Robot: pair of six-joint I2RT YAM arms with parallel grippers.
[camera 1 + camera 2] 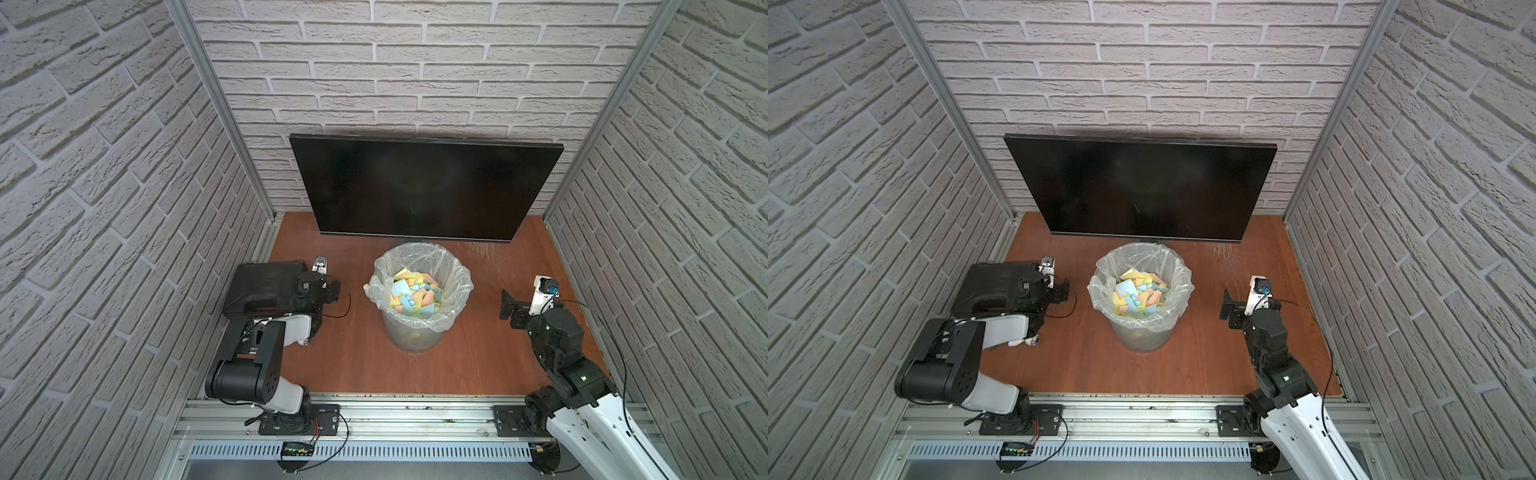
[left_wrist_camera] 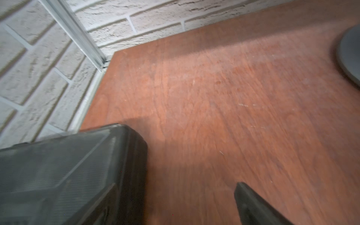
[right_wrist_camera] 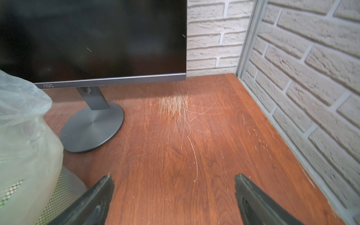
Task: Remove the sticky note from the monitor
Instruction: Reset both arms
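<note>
My right gripper (image 3: 174,177) hangs low over the brown wooden table (image 3: 194,148), jaws spread wide and empty, right of the mesh bin lined with clear plastic (image 1: 411,336). My left gripper (image 1: 330,289), also spread and empty, sits beside the black plastic case (image 1: 259,286). The wide black flat monitor (image 1: 424,187) stands beyond both, long axis left to right. I see no sticky note on its screen, so I judge the peeling done.
</note>
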